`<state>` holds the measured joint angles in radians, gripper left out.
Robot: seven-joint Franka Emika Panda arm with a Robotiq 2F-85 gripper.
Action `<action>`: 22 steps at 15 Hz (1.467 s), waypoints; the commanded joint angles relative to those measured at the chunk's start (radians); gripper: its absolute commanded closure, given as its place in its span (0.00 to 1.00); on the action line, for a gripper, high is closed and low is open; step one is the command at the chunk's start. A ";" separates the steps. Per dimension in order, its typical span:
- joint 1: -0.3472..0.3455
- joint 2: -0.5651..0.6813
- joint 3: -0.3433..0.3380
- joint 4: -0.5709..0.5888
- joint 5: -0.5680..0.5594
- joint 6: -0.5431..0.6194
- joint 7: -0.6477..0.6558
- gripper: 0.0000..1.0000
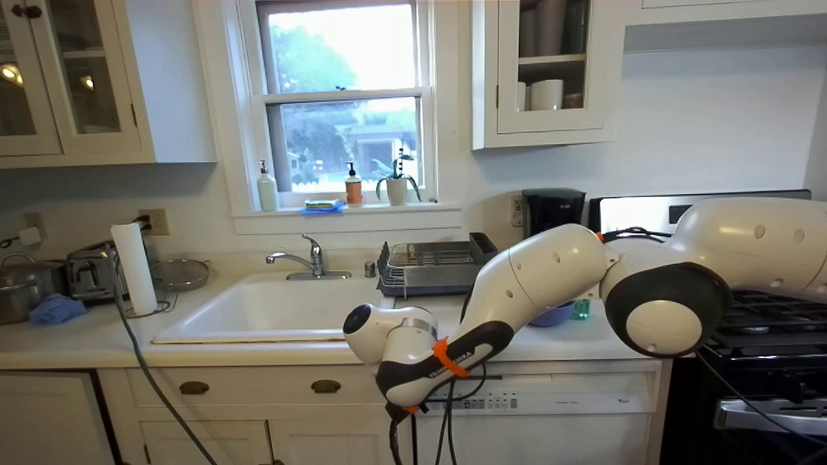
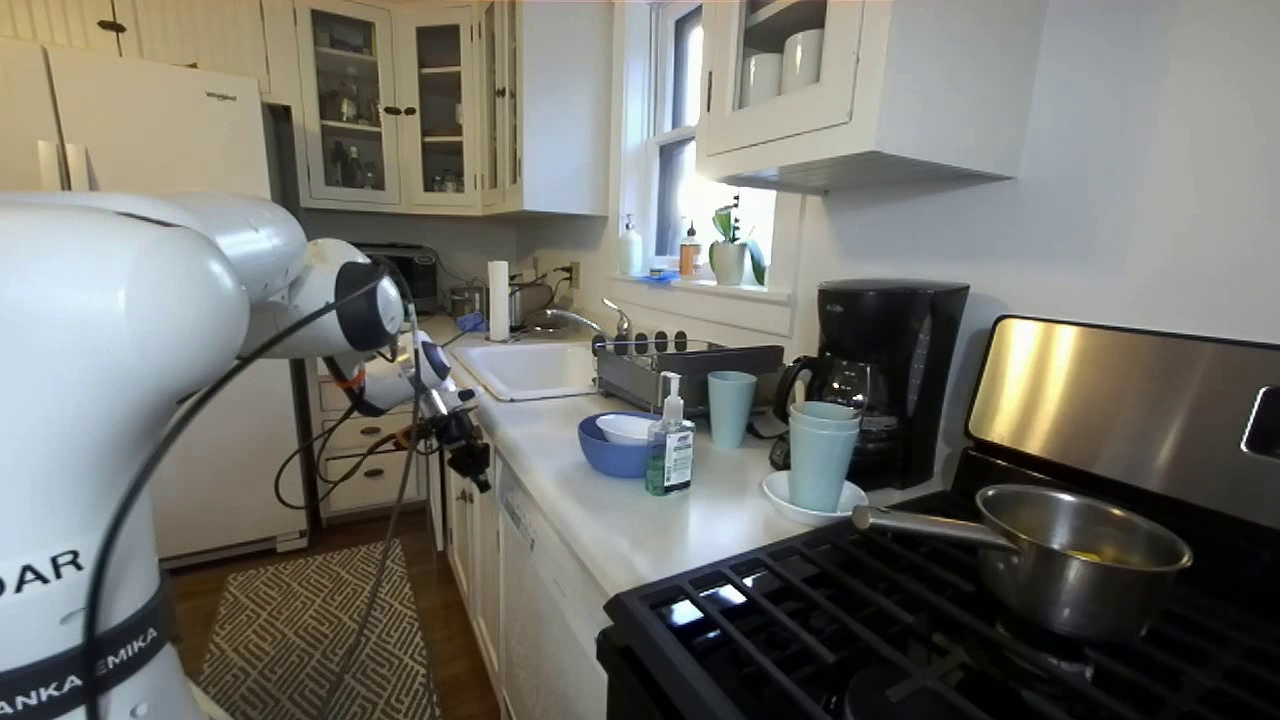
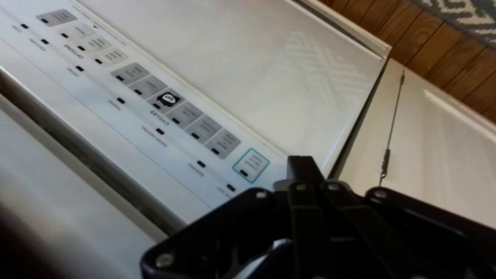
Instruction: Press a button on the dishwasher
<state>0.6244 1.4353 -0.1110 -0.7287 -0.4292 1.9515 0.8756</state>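
For a clean press, the gripper (image 3: 305,170) is best used as shown in the wrist view, its fingers together in one blunt tip with nothing seen between them, so that one button can be pushed without the grey buttons (image 3: 204,129) alongside being caught. Which button is wanted is not told by the task; the blue-outlined button (image 3: 252,166) is judged likeliest, since it is nearest the tip. The tip should first be centred over it, then pushed slowly and squarely inward, and eased off once the button gives; if it is brought in aslant, the smooth surface may only be skidded across. The dishwasher (image 3: 232,77) is placed directly in front of the gripper, with the tip seen just beside the blue-outlined button and the control strip (image 3: 141,118) stretched away to the upper left of the wrist view. Whether the strip is touched cannot be told. In an exterior view, the dishwasher is set under the counter (image 1: 568,345), between the sink cabinet (image 1: 336,442) and the stove (image 1: 698,413).
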 commanded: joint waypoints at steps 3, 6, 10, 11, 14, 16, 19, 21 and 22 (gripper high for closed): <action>-0.066 -0.099 0.152 -0.072 0.104 -0.014 -0.214 0.98; -0.108 -0.161 0.228 -0.136 0.151 -0.036 -0.303 0.98; -0.197 -0.305 0.303 -0.310 0.222 -0.073 -0.319 0.97; -0.221 -0.334 0.320 -0.345 0.239 -0.072 -0.323 0.97; -0.302 -0.427 0.374 -0.465 0.280 -0.033 -0.371 0.98; -0.347 -0.492 0.394 -0.545 0.295 -0.005 -0.360 0.97; -0.391 -0.592 0.398 -0.667 0.272 0.070 -0.338 0.97; -0.395 -0.664 0.376 -0.752 0.232 0.144 -0.309 0.97; -0.395 -0.702 0.367 -0.795 0.211 0.183 -0.300 0.98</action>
<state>0.2425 0.8826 0.2713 -1.3261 -0.1775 2.0208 0.5329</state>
